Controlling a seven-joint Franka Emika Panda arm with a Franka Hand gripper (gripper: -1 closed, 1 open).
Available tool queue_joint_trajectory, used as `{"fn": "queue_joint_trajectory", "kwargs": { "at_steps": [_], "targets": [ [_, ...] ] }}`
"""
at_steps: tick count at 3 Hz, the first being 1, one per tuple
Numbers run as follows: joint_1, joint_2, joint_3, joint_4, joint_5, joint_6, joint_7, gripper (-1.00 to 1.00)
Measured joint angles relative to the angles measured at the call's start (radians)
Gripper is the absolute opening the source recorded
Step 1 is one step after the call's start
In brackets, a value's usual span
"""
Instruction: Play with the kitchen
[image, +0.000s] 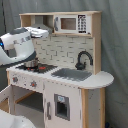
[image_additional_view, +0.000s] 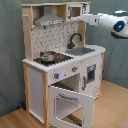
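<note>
While the arm (image_additional_view: 102, 20) reaches in at the height of the top shelf, its tip is still short of the microwave (image_additional_view: 79, 8) in the second exterior view. That placement suggests the microwave or its door is what the robot means to handle. Whether the jaws are spread or closed I cannot tell; the tip merges with the shelf edge, and in the first exterior view the arm's white body (image: 19, 45) hides it.

The kitchen (image: 65, 75) stands upright on a wooden floor (image_additional_view: 112, 107) against a grey curtain (image_additional_view: 10, 50), filling the middle of both exterior views. Its oven door (image_additional_view: 72, 102) hangs open, swung out sideways toward the camera in the second exterior view, so the oven cavity is exposed. A small metal pot (image_additional_view: 48, 56) rests on the stovetop (image_additional_view: 55, 59), below the range hood (image_additional_view: 49, 20). Beside the stovetop lies the grey sink (image: 72, 74), with the black faucet (image: 83, 59) curving over its back edge.

Little stands between the arm and the microwave, since the arm comes in from the open front of the kitchen. The likeliest obstacles, I judge, are the faucet just below the arm's line and the wooden post of the upper shelf; dropping lower would risk brushing either. The swung-open oven door juts well out but is far beneath the arm.
</note>
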Motion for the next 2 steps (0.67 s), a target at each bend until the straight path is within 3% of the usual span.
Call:
{"fn": "queue_joint_trajectory", "kwargs": {
  "at_steps": [2],
  "targets": [
    [-0.023, 0.003, -0.093, -0.043, -0.034, 0.199, -0.003, 1.00]
  ]
}}
